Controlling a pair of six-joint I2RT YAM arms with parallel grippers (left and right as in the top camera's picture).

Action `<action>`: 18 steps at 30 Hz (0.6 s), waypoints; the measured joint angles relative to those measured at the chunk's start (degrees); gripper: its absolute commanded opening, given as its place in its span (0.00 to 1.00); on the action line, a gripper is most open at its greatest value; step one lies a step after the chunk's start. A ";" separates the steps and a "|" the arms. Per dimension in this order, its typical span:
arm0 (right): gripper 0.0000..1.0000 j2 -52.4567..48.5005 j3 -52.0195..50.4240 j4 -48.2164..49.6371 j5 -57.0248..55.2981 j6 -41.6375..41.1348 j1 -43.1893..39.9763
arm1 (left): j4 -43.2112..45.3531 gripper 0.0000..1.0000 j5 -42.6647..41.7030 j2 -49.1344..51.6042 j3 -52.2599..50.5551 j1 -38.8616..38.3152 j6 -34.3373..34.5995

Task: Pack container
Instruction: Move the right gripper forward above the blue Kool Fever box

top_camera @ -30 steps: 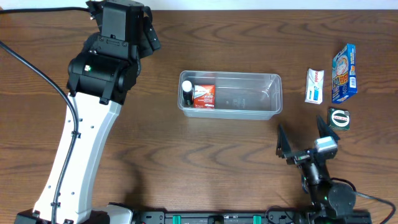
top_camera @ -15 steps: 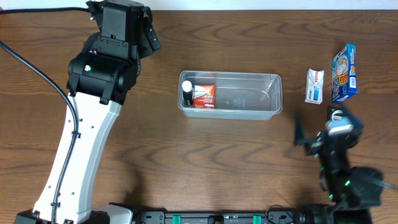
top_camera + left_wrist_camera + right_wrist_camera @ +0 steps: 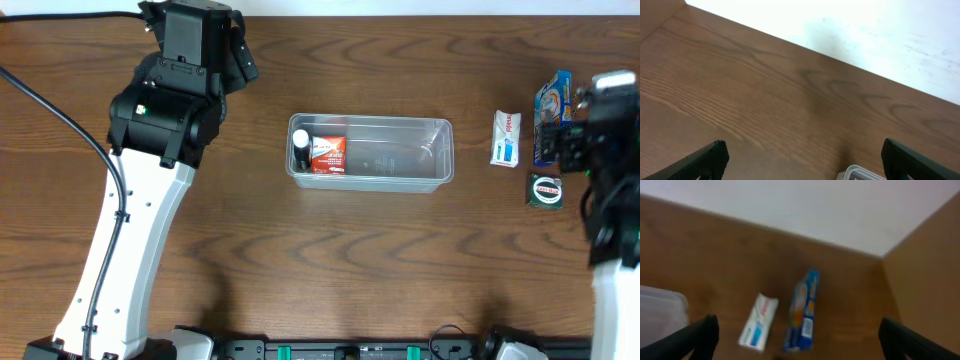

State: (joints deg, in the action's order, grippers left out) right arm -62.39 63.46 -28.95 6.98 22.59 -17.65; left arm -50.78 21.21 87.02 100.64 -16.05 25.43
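Observation:
The clear container (image 3: pixel 372 176) sits mid-table and holds a red-and-white box (image 3: pixel 327 154) and a small dark bottle (image 3: pixel 301 150) at its left end. Its corner shows in the left wrist view (image 3: pixel 860 174) and its edge in the right wrist view (image 3: pixel 662 310). A white box (image 3: pixel 507 138), a blue box (image 3: pixel 551 116) and a green-black item (image 3: pixel 545 190) lie at the right. The white box (image 3: pixel 758 320) and blue box (image 3: pixel 803 311) show blurred in the right wrist view. My right gripper (image 3: pixel 797 337) is open above them. My left gripper (image 3: pixel 800 160) is open and empty over bare wood, left of the container.
The table's far edge meets a white wall (image 3: pixel 850 25). The left arm's white and black body (image 3: pixel 140 200) stretches over the left side of the table. The right arm (image 3: pixel 610 170) stands at the far right edge.
My right arm has swung from the front of the table up and to the right, rising over the boxes. The left arm and the container have not moved.

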 measured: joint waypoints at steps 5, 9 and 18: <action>0.99 -8.94 5.66 -2.38 0.07 2.58 -4.83 | 0.04 0.98 0.00 -0.02 0.00 0.00 0.00; 0.99 -11.72 5.92 -1.14 -0.98 3.52 -7.13 | 0.02 0.98 0.00 -0.02 0.00 0.00 -0.02; 0.99 -12.26 6.14 1.40 -1.18 3.15 -7.67 | 0.02 0.98 0.00 -0.02 0.00 0.00 0.00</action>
State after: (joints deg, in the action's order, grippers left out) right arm -74.65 69.60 -27.55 5.80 25.74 -25.32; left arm -50.76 21.21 87.00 100.64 -16.05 25.43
